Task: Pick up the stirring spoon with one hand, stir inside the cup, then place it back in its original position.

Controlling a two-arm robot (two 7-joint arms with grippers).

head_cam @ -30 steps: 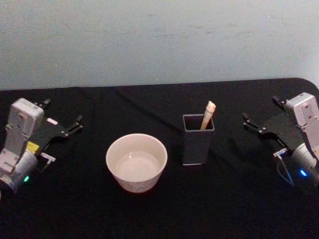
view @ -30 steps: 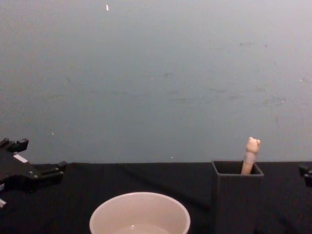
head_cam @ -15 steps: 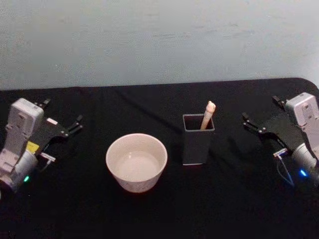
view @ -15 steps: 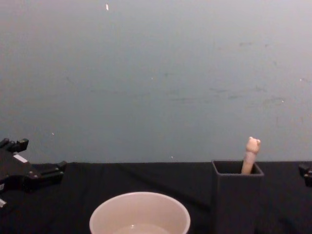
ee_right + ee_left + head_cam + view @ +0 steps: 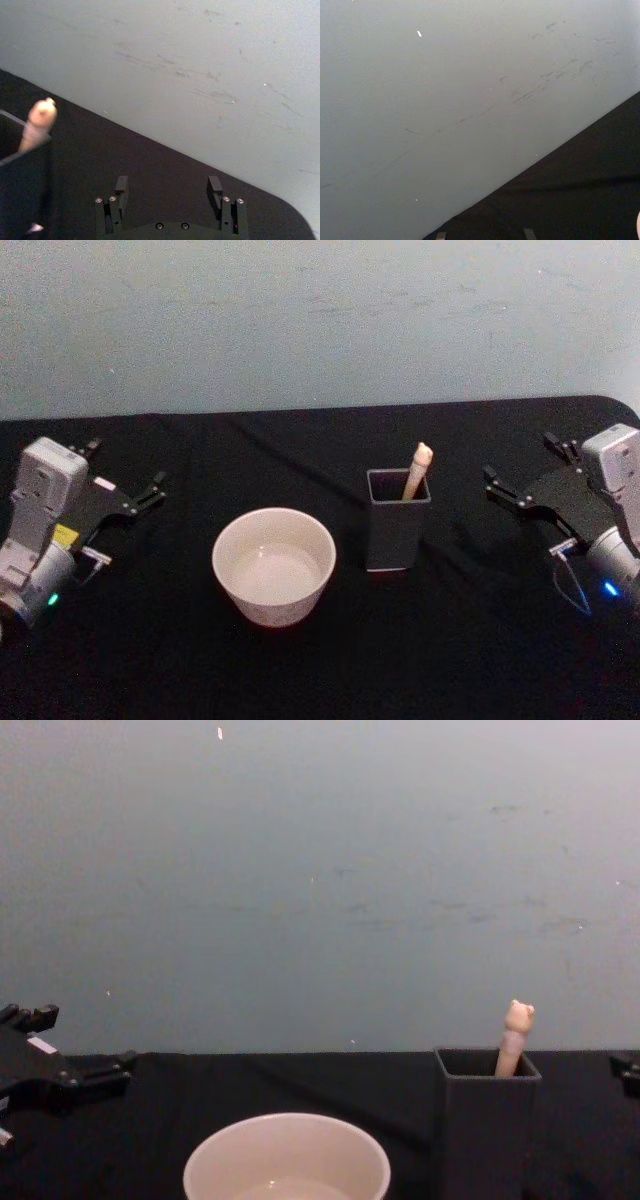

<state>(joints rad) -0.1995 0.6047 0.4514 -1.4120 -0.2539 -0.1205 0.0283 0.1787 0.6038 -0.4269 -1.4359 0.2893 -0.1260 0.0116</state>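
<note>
The stirring spoon (image 5: 418,468) stands in the dark grey holder (image 5: 395,535), beside the cream cup (image 5: 270,610). The left gripper (image 5: 128,462) and right gripper (image 5: 520,456) sit far apart — both spread wide, holding nothing.

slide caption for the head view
Spoon in the grey holder beside the cream cup; left pincer and right pincer open at either side.

Spoon (image 5: 419,468) bowl and neck hidden inside holder (image 5: 397,532). Cup (image 5: 286,1155) base cut by chest view's lower edge; right gripper (image 5: 519,457) mostly past its right edge.
</note>
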